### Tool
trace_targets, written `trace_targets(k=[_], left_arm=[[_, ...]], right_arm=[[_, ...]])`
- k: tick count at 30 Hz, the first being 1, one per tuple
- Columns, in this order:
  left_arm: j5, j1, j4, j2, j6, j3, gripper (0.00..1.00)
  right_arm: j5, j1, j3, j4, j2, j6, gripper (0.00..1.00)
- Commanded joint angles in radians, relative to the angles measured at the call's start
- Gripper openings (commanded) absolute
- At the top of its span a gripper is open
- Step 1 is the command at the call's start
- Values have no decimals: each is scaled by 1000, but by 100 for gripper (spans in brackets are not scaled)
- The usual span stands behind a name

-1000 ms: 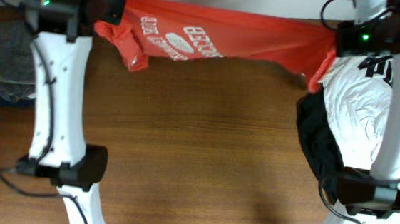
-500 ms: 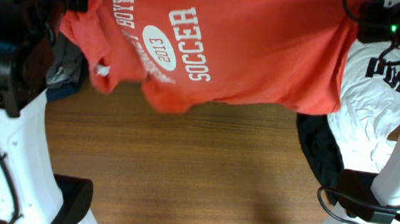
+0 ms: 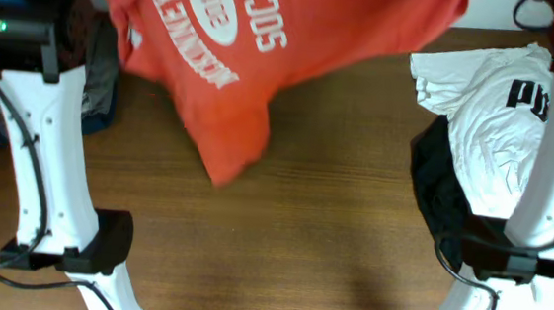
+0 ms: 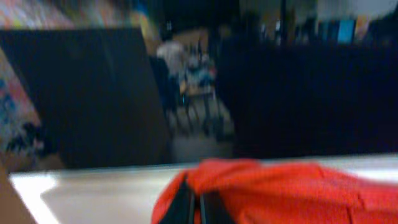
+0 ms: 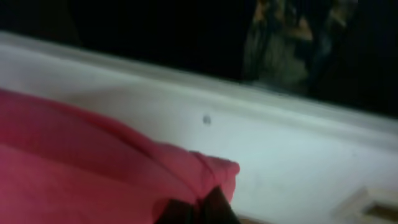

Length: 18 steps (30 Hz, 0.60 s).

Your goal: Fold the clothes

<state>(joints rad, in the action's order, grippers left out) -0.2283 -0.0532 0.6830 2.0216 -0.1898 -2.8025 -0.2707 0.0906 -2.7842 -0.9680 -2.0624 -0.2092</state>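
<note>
Red-orange T-shirt (image 3: pixel 214 71) hangs lifted over the wooden surface (image 3: pixel 300 236), white lettering showing, held by 2 claws: left claw (image 4: pixel 198 206) pinching a bunched edge, right claw (image 5: pixel 198 210) pressed together on a fold. Behind the right claw, a white T-shirt (image 3: pixel 497 133) lies over a black garment (image 3: pixel 434 197).

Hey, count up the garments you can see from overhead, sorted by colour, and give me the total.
1 red-orange T-shirt
1 white T-shirt
1 black garment
1 grey cloth, mostly hidden behind the left arm
1 dark blue cloth, under the grey one
Total: 5
</note>
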Motion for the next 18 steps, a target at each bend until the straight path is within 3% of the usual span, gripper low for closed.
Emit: trace_targets(k=[1, 5, 18], left_arm=[[55, 77, -109, 21, 2, -7, 0], [60, 82, -66, 20, -16, -7, 0], [101, 82, 499, 124, 11, -2, 0]], right_arm=[[11, 5, 0, 85, -34, 34, 4], [11, 1, 2, 74, -43, 34, 4], [-11, 0, 36, -296, -159, 34, 4]])
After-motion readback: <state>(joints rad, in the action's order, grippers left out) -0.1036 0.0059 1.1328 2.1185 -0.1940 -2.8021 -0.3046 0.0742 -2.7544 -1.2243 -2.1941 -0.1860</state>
